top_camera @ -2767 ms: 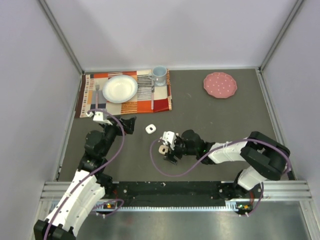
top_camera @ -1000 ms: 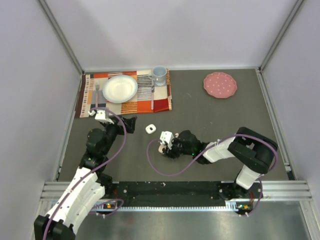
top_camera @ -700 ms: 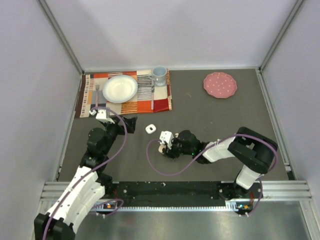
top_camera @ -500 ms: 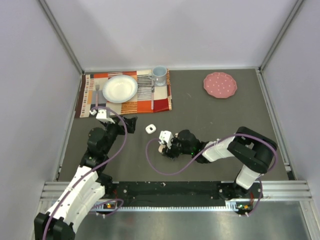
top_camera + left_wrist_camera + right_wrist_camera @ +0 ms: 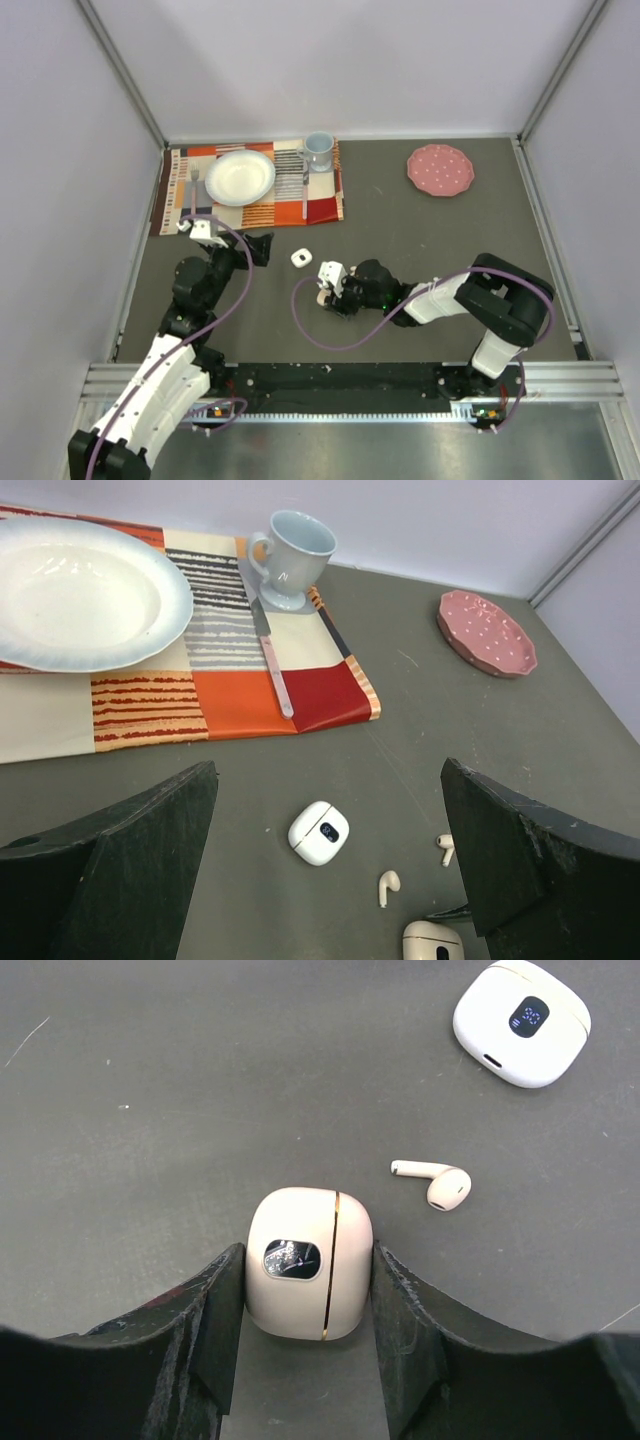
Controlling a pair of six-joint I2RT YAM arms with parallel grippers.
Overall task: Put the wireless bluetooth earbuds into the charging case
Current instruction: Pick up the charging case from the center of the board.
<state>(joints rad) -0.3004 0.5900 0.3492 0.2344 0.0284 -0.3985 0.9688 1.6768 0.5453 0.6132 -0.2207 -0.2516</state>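
Quick tally: 2 charging cases, the beige case (image 5: 308, 1263) between the right fingers (image 5: 215, 1310) and the white case (image 5: 521, 1022) beyond their tips, 2 earbuds, a nearer earbud (image 5: 388, 885) and a farther earbud (image 5: 445, 848) ahead of the left fingers (image 5: 130, 880), 2 plates, a white plate (image 5: 80, 590) and a pink plate (image 5: 487, 632), plus 1 mug (image 5: 295, 555), 1 knife (image 5: 272, 660), 1 fork (image 5: 195, 190) and 1 placemat (image 5: 235, 695).

White shell links and black joints on left arm (image 5: 165, 375) and right arm (image 5: 447, 300). Purple cable (image 5: 300, 322) looped along each. White camera block (image 5: 330, 272) at both wrists. Matte black left hand (image 5: 262, 247) and right hand (image 5: 333, 301). Thick, wedge-shaped, rough-surfaced fingers (image 5: 200, 1345). Small orange-green marks (image 5: 487, 413) at bases.
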